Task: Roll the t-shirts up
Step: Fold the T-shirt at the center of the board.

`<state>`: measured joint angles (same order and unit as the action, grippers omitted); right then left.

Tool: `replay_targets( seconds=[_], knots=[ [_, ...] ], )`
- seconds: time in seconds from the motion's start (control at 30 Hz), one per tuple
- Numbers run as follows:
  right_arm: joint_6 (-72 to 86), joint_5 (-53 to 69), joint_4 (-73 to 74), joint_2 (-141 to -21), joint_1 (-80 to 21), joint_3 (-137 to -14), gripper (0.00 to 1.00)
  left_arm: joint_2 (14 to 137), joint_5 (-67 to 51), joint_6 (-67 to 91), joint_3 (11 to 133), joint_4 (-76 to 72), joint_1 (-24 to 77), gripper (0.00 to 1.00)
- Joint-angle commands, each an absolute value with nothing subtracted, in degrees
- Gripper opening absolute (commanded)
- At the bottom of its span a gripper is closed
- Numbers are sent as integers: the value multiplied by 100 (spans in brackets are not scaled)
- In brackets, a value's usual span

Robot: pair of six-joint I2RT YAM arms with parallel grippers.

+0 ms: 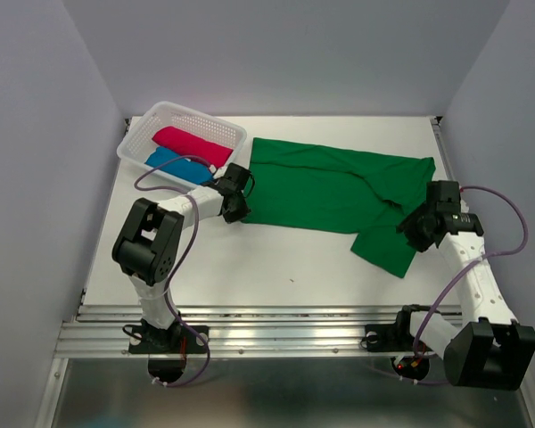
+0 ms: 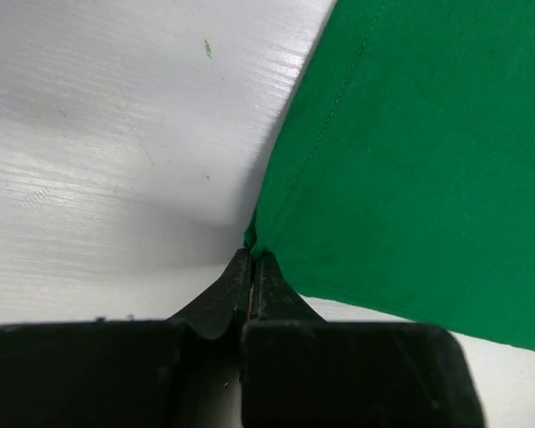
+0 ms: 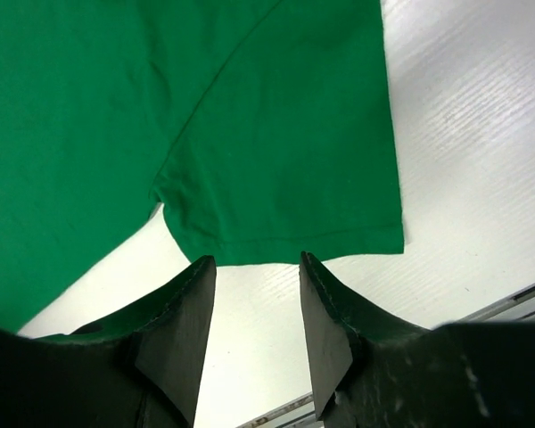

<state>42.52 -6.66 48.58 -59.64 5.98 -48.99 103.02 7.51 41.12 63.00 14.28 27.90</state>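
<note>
Green t-shirt (image 1: 330, 187) spread flat on surface (image 1: 250, 263); left end effector (image 2: 252, 260) clamped on its hem corner, right end effector (image 3: 257, 266) open above sleeve hem. Grasp step; next, right must pinch cloth

White plastic lattice basket (image 1: 216, 122) at the far left corner of the white tabletop (image 1: 276, 267), ribbed aluminium rails (image 1: 285, 328) along its near edge, pale grey walls (image 1: 36, 134) enclosing three sides.

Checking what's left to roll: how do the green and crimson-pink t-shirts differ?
The deep green cloth t-shirt lies spread on the white table; the crimson-pink t-shirt sits bundled in the white plastic lattice basket. The left gripper pinches the green one's edge; nothing grips the pink one. Both are single-coloured.
</note>
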Motion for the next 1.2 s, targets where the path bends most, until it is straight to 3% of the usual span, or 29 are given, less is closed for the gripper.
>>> replay_targets(
  seconds=[0.0,0.3,0.47,0.6,0.87,1.17],
  knots=[
    [4403,-888,5132,-5775,615,-4852,48,9880,931,3947,6337,1520,2812,0],
    [5527,-668,6002,-5687,615,-4378,52,9536,1029,3788,6565,1679,2812,0],
    [5923,-948,6363,-5493,615,-4166,48,9545,958,3735,6609,1644,2804,0],
    [6205,-1151,6320,-5510,615,-4149,43,9554,914,3648,6688,1643,2804,0],
    [6627,-1230,5731,-5783,615,-3604,51,9615,940,3489,6855,1731,2795,0],
    [6803,-1757,5274,-5924,615,-3235,52,9668,914,3410,6969,1767,2795,0]
  ],
)
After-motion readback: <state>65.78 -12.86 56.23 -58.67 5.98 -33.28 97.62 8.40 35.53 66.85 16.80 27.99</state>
